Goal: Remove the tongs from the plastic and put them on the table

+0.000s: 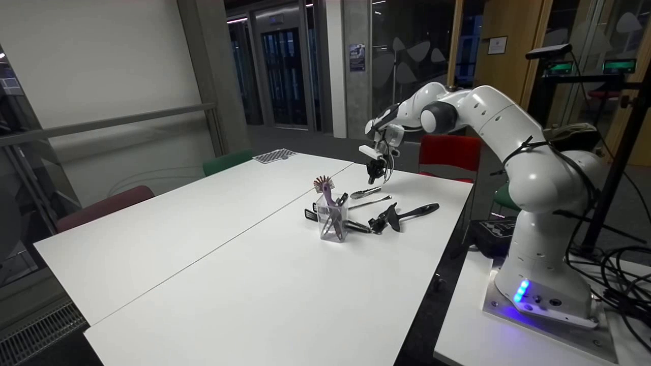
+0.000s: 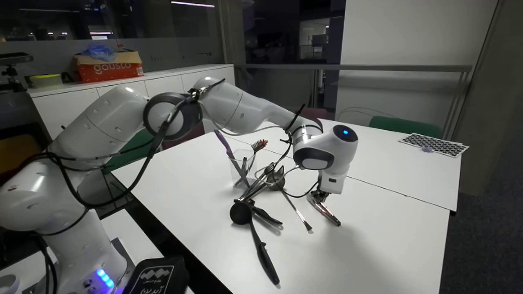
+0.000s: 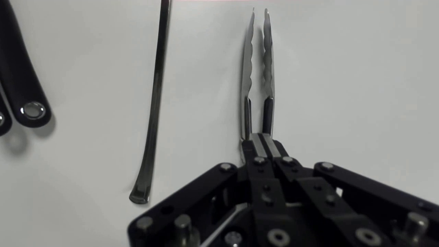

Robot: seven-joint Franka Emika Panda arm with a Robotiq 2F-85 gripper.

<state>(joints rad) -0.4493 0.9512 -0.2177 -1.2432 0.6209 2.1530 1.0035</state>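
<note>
The tongs (image 1: 364,192) lie flat on the white table (image 1: 213,284), outside the plastic. In the wrist view two scalloped metal arms of the tongs (image 3: 247,65) stretch away from me, slightly apart. My gripper (image 3: 262,135) is shut just over their handle part, its pads (image 3: 259,145) nearly together with nothing seen between them. It covers the near end of the tongs. Whether the fingertips touch the tongs I cannot tell. The plastic (image 2: 234,173), a see-through upright holder, stands apart from the gripper (image 2: 320,197) and keeps a purple-handled brush (image 1: 327,194) and other utensils.
A long thin metal handle (image 3: 156,99) lies left of the tongs in the wrist view. Black handles (image 3: 25,79) are further left. In an exterior view a black ladle (image 2: 241,213) and other utensils lie between the holder and the table's edge. A checkered board (image 2: 437,145) lies far off.
</note>
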